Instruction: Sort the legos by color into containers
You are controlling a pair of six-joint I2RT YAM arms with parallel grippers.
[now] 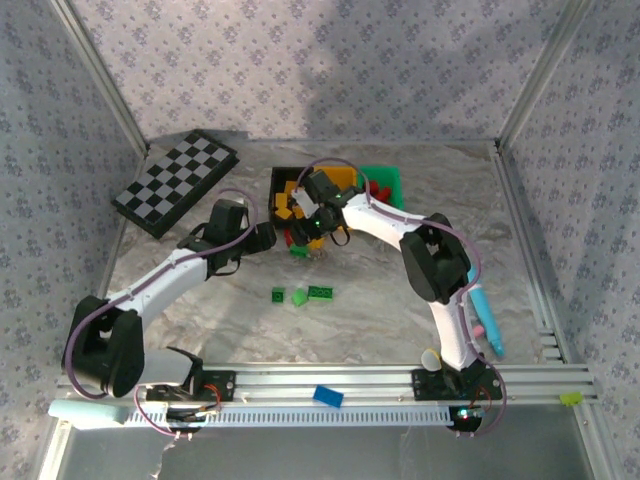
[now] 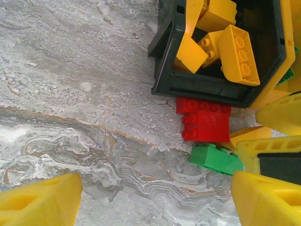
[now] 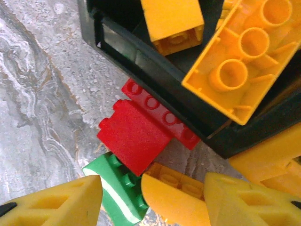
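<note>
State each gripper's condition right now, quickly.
Left gripper: open, holding nothing.
Right gripper: part open above the bricks, holding nothing.

The top external camera sits high above and behind the arms and faces down and forward. It takes in the whole table (image 1: pixel 400 290) from a distance, with the aluminium base rail (image 1: pixel 340 378) near the bottom edge. The left wrist camera looks steeply down at the tabletop from close range, past the left gripper (image 2: pixel 155 202), whose fingertips occupy the lower corners. The right wrist camera looks down from closer still, past the right gripper (image 3: pixel 150 205). Both wrist views share the near wall of the black bin (image 2: pixel 197 87) (image 3: pixel 155 66), the red brick (image 2: pixel 207 125) (image 3: pixel 134 134) and the green brick (image 2: pixel 216 159) (image 3: pixel 115 188) beside it. The top view places this area near its centre.
</note>
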